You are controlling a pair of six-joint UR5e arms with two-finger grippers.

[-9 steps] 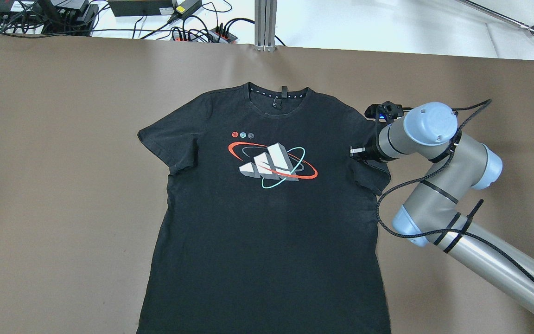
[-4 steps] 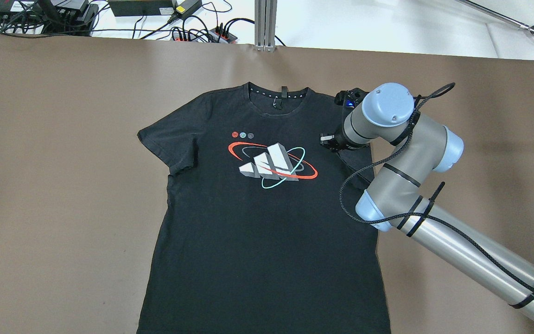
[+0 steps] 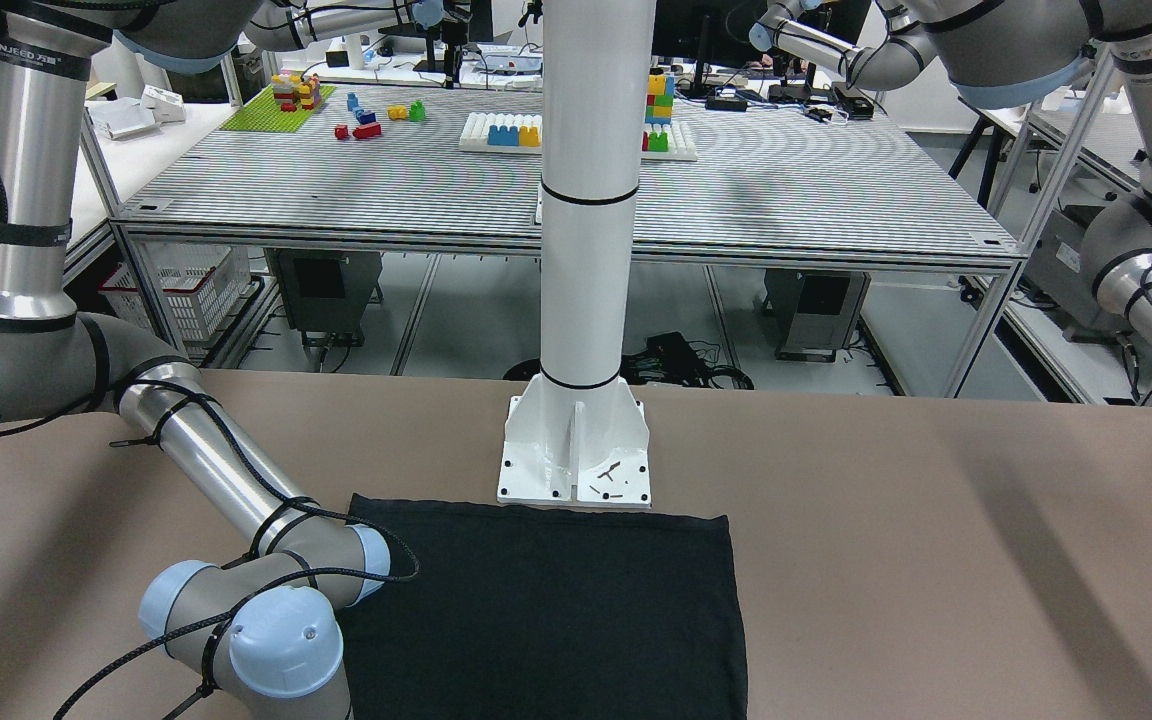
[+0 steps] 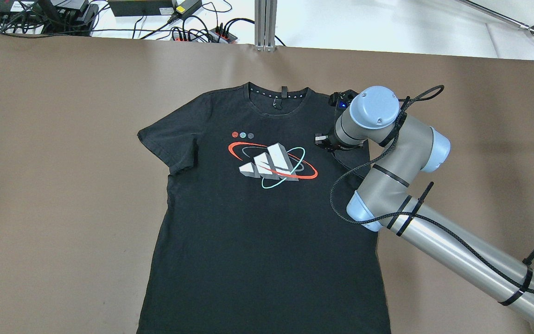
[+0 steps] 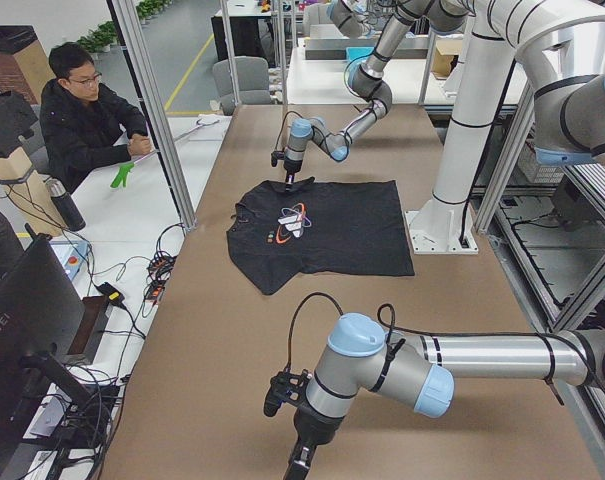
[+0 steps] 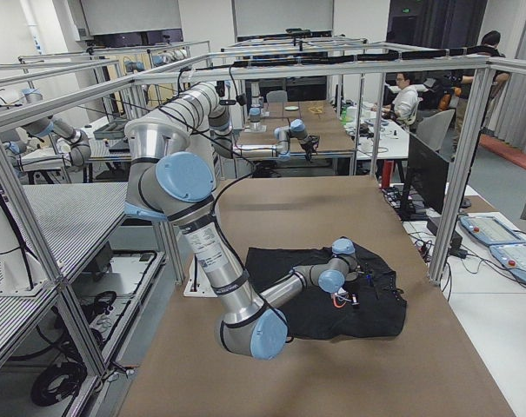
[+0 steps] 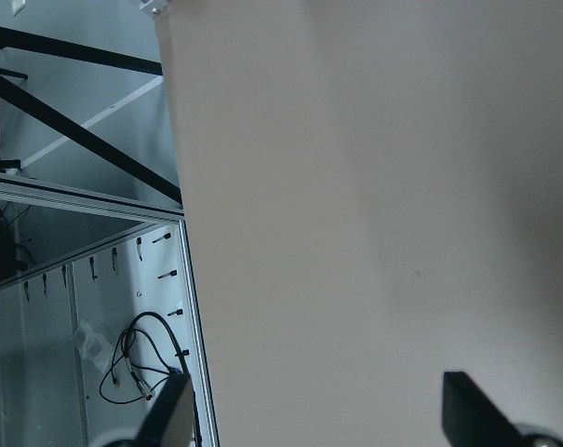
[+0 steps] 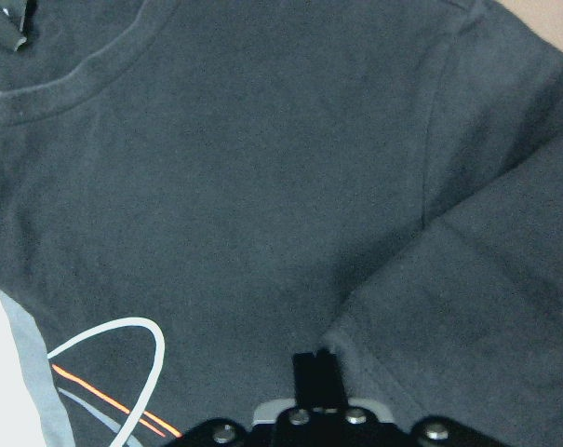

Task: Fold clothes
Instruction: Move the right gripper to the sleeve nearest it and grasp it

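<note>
- Overhead exterior showed a black shirt (image 4: 257, 232) lying flat and face up on the brown table (image 4: 63, 185), near the middle of it.
- Its collar (image 4: 278, 99) pointed to 12 o'clock, and its hem ran off the picture at 6 o'clock.
- A print (image 4: 271, 164) of grey blocks ringed in red and teal sat on the chest.
- The right arm came in from 4 o'clock and bent over the shirt's 3 o'clock side.
- The right gripper (image 4: 323, 140) hung over the chest, just to the 3 o'clock side of the print.
- The sleeve (image 4: 351, 157) on that side lay turned inward over the chest, partly hidden under the wrist.
- From the right wrist camera, the right gripper (image 8: 316, 372) had its fingers pressed together, pinching the hem of the sleeve (image 8: 476, 307).
- A folded edge of the sleeve ran off toward 2 o'clock, on top of the shirt (image 8: 216, 186).
- The opposite sleeve, at 9 o'clock, lay spread out flat on the table.
- From the left wrist camera, the left gripper (image 7: 318, 414) had its fingers (image 7: 174, 414) spread wide with nothing between them, above bare table close to the edge.
- Seen from the table's left end, the left gripper (image 5: 300, 462) hung over the near end of the table, well apart from the shirt (image 5: 322, 235).
- A person (image 5: 82, 120) in dark clothes sat at a side desk at 10 o'clock in that view.
- From the front-facing camera, a white post (image 3: 586, 250) stood bolted to the table, its base touching the shirt's hem edge (image 3: 556, 610).
</note>
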